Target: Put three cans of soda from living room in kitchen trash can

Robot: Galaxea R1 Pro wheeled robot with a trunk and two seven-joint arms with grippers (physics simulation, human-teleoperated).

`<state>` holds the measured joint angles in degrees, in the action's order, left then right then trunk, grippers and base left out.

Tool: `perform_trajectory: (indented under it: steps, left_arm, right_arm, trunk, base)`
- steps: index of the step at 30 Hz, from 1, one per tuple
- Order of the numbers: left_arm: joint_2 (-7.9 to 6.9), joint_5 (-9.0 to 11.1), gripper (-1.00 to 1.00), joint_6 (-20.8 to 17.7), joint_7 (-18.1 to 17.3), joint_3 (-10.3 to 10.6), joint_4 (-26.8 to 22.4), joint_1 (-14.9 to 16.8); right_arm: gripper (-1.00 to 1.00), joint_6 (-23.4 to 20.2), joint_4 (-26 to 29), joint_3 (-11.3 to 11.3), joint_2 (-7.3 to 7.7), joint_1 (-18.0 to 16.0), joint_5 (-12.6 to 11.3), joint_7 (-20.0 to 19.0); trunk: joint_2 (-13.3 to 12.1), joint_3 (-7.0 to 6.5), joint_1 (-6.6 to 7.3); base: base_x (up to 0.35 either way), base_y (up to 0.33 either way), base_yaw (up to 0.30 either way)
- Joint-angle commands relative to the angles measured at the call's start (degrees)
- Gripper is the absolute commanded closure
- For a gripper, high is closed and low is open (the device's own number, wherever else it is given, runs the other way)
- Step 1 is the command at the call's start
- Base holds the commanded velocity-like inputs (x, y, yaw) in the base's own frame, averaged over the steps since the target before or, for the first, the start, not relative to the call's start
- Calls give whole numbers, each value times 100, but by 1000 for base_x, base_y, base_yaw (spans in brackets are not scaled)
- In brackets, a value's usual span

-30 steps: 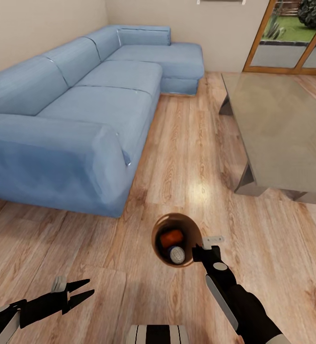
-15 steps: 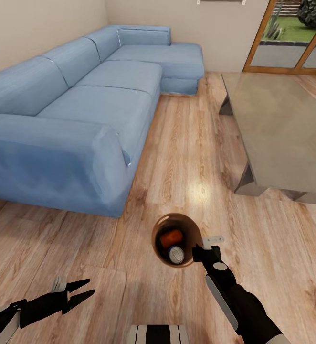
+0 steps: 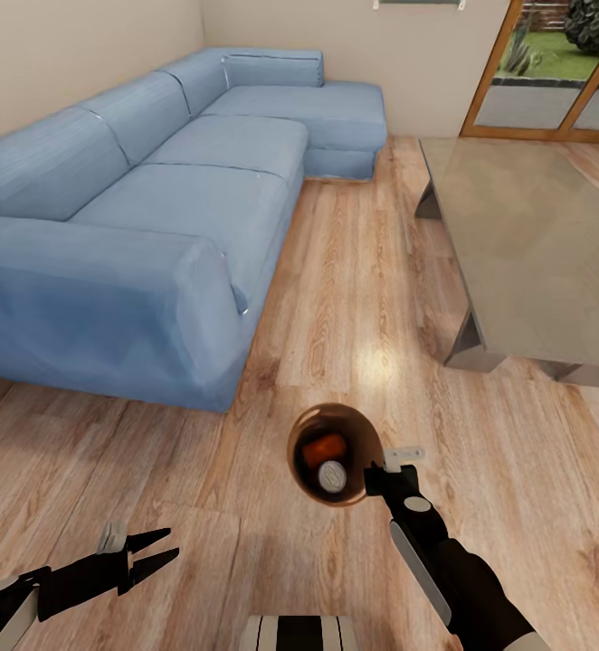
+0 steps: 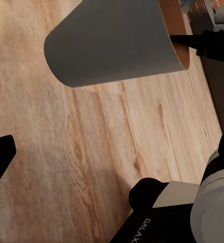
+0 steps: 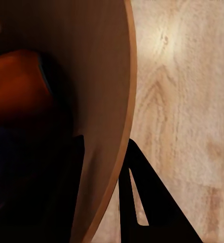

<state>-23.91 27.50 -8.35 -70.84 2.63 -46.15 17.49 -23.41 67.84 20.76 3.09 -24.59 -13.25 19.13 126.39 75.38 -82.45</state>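
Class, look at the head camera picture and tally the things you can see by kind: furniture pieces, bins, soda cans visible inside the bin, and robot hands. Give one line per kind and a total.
Sofa: 1
Low table: 1
Trash can: 1
Soda cans visible in the bin (one orange side, one silver top): 2
Robot hands (left hand, right hand): 2
Total: 7

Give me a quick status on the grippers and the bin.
Right gripper shut on trash can rim, bin held above floor. Left gripper open, empty. Soda cans inside bin. Grey table ahead right, blue sofa left.
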Motion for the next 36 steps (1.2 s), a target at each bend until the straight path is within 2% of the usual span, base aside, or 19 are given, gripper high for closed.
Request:
perform_trajectory:
  steps: [1,4,10,18,21,36]
  left_arm:
    - [0,0,-100,0,0,0,0,0]
    - [0,0,-100,0,0,0,0,0]
    - [0,-1,-100,0,0,0,0,0]
    - [1,0,-100,0,0,0,0,0]
    - [3,-1,-100,0,0,0,0,0]
    - [3,1,-100,0,0,0,0,0]
  right_arm:
    - [100,12,3,4,-1,-2,-2,-14]
    - [100,12,5,5,-1,-2,-2,-14]
    - [100,12,3,3,-1,-2,-2,-14]
    - [100,12,3,2,-1,-2,-2,-14]
    - [100,12,5,4,-1,-2,-2,-14]
    - [100,12,2,7,-1,-2,-2,-14]
  trunk:
    - [0,0,0]
    - [0,0,0]
    - [-240,-108,132]
    - [-240,-108,132]
    - [-361,-162,198]
    - [-361,-162,198]
  base:
    - [0,0,0]
    - [0,0,0]
    - [0,0,0]
    - [0,0,0]
    - [0,0,0]
    - [0,0,0]
